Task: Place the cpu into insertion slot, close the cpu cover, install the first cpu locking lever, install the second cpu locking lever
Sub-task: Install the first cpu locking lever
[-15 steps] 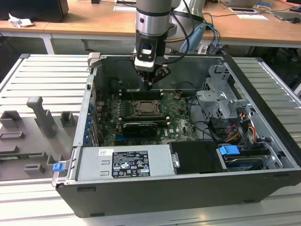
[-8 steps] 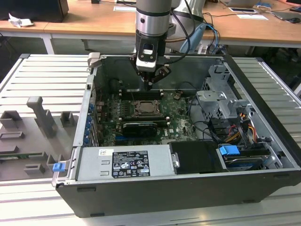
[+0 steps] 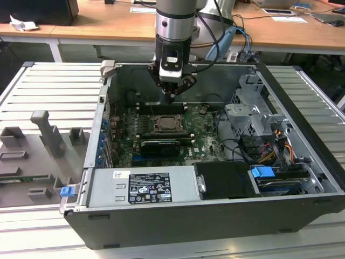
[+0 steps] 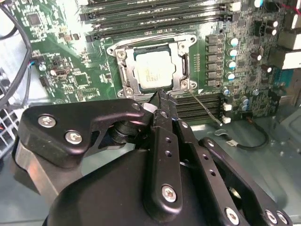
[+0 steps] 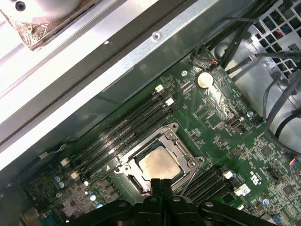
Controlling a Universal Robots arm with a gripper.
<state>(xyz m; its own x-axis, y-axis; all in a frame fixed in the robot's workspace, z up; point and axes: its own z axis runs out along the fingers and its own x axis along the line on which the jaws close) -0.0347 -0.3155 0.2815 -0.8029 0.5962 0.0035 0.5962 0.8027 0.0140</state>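
The black gripper, fingers pressed together and empty, hid the near edge of the thin silvery square cpu cover, which framed the pale beige square cpu.

**Setting:** robotics lab or electronics assembly workshop.

**Evidence:**
- Ribbed aluminium worktop carrying an open desktop computer case, its green motherboard exposed.
- Grey moulded fixture blocks on the worktop at the exterior view's left.
- Industrial robot arm, cabled, standing over the case.
- Long wooden desks behind, bearing scattered papers.
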